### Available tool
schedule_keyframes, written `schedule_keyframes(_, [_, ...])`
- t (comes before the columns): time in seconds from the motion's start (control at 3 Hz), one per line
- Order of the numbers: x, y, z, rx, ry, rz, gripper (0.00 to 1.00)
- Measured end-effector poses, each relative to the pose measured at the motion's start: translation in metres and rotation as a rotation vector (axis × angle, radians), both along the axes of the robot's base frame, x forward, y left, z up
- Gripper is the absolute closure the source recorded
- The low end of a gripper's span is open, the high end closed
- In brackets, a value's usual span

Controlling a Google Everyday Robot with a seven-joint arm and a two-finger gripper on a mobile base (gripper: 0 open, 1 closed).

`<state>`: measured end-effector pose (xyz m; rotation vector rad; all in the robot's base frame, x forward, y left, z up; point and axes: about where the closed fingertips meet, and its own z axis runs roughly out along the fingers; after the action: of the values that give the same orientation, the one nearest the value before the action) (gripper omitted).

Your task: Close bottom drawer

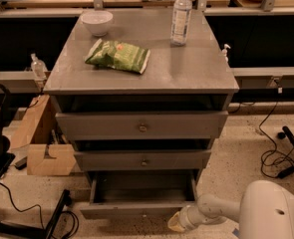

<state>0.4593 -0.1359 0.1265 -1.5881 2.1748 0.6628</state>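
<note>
The bottom drawer (136,209) of the grey cabinet is pulled out, and its empty inside shows. Its narrow grey front sits near the floor with a small knob (144,215) at centre. My white arm reaches in from the lower right. My gripper (175,223) is at the drawer front's right end, low by the floor, close to or touching it. The two drawers above, the mid-width one (142,160) and the widest one (141,126), stand less far out.
On the cabinet top (186,73) lie a green chip bag (117,56), a white bowl (97,22) and a water bottle (181,15). Cardboard boxes (42,148) stand at the left. A black chair base (2,183) and cables (276,158) are on the floor.
</note>
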Motion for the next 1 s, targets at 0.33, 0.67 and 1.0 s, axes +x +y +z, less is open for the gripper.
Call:
schedule_keyframes(0.33, [0.028,0.015,-0.005,-0.009,0.008,0.001,1.00])
schedule_keyframes(0.67, [0.033,0.020,-0.006,-0.012,0.010,0.002,1.00])
schedule_keyframes(1.0, [0.066,0.040,-0.007,-0.026,0.016,0.007,1.00])
